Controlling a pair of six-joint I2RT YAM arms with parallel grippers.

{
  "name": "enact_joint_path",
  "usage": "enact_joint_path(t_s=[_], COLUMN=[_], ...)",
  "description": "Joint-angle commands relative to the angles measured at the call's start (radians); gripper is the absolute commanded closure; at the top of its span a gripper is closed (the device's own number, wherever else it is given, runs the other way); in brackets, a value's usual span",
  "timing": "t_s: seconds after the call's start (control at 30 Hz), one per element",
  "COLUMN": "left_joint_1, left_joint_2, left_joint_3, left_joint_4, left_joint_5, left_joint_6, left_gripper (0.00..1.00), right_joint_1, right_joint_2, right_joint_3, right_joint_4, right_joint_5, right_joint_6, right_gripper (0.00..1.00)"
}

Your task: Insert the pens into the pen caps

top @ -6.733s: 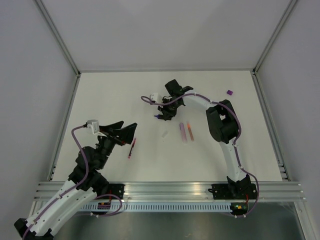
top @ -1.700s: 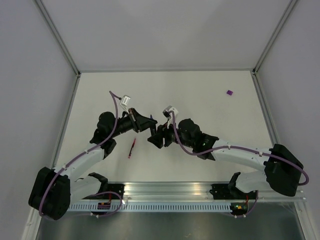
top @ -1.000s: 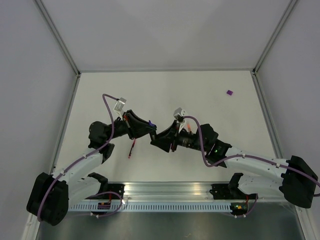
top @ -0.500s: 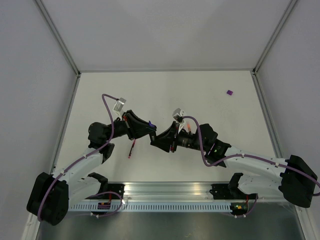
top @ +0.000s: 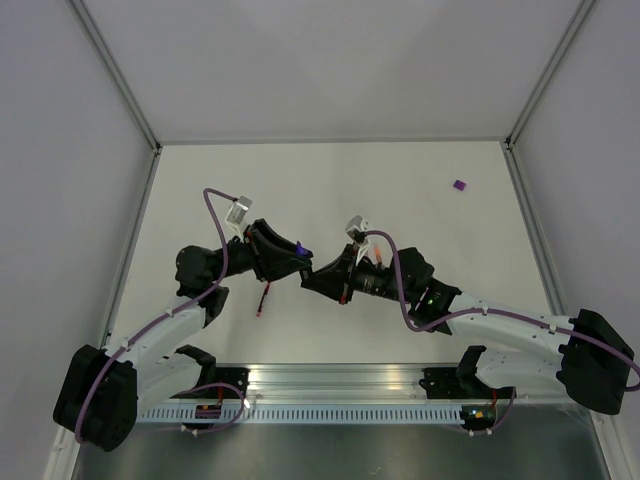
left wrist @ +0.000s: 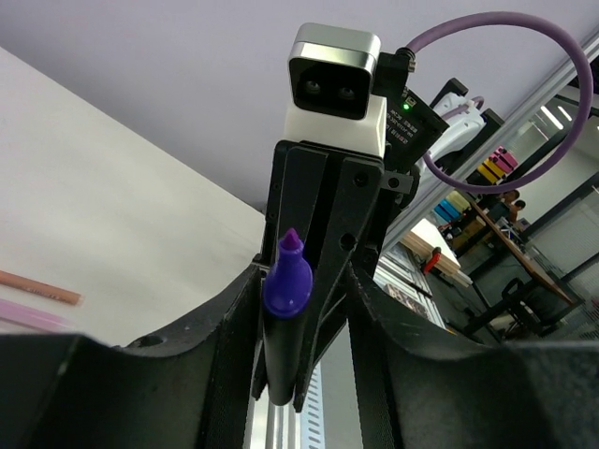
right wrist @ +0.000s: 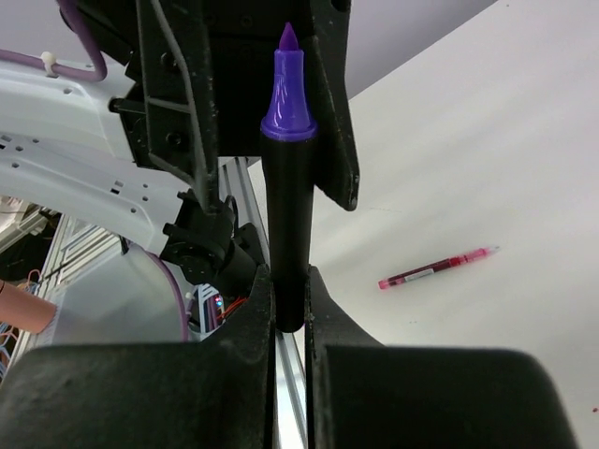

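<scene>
Gripping the black marker [right wrist: 288, 187] by its barrel, your right gripper [right wrist: 290, 281] is clamped tight, just below centre in the overhead view. Your left gripper [left wrist: 301, 299] flanks the purple tip, fingers parted. The red pen [top: 264, 297] lies at 7 o'clock of them; the purple cap [top: 459, 185] sits well apart at 2 o'clock.

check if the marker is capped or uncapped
Uncapped: the marker shows a bare purple tip in both wrist views, and the purple cap lies alone at the far right of the table.
</scene>
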Motion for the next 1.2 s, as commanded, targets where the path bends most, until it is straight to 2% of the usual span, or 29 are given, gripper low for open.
enact_joint_path(t_s=[0.0, 0.2, 0.5, 0.67, 0.7, 0.73, 0.77, 0.83, 0.93, 0.97, 1.07, 1.1, 1.17], left_joint_1=[0.001, -0.002, -0.012, -0.029, -0.034, -0.037, -0.038, -0.038, -0.038, -0.038, -0.038, -0.038, -0.037], left_joint_2=[-0.018, -0.009, 0.002, 0.011, 0.013, 0.016, 0.022, 0.027, 0.024, 0.021, 0.01, -0.002, -0.016], left_joint_3=[-0.01, -0.015, -0.023, -0.023, -0.023, -0.023, -0.021, -0.023, -0.023, -0.021, -0.006, -0.004, 0.007], left_joint_4=[0.039, 0.033, 0.031, 0.033, 0.034, 0.042, 0.045, 0.053, 0.056, 0.05, 0.01, -0.024, -0.071], left_joint_5=[-0.003, -0.012, -0.034, -0.052, -0.052, -0.052, -0.052, -0.054, -0.054, -0.054, -0.046, -0.044, -0.057], left_joint_6=[0.02, 0.045, 0.061, 0.068, 0.068, 0.068, 0.06, 0.046, 0.038, 0.043, 0.072, 0.084, 0.135], left_gripper=[0.53, 0.53, 0.61, 0.75, 0.8, 0.94, 0.98, 0.98, 0.98, 0.98, 0.98, 0.98, 0.98], right_joint_1=[-0.002, -0.004, -0.004, -0.005, -0.005, -0.004, -0.005, -0.005, -0.004, -0.005, -0.004, -0.004, -0.005], right_joint_2=[-0.014, 0.0, 0.004, 0.015, 0.02, 0.024, 0.027, 0.029, 0.029, 0.029, 0.027, 0.009, -0.02], right_joint_3=[0.031, 0.065, 0.074, 0.073, 0.073, 0.074, 0.074, 0.065, 0.053, 0.054, 0.056, 0.038, 0.024], right_joint_4=[0.043, 0.048, 0.061, 0.086, 0.091, 0.092, 0.097, 0.116, 0.115, 0.104, 0.014, -0.006, -0.105], right_joint_5=[0.048, 0.051, 0.041, 0.042, 0.044, 0.044, 0.053, 0.07, 0.093, 0.091, 0.058, 0.053, 0.071], right_joint_6=[-0.015, -0.003, 0.008, 0.02, 0.024, 0.024, 0.028, 0.033, 0.036, 0.033, 0.011, 0.002, -0.018], right_gripper=[1.0, 1.0, 1.0, 1.0, 1.0, 1.0, 1.0, 0.99, 0.86, 0.66, 0.37, 0.32, 0.31])
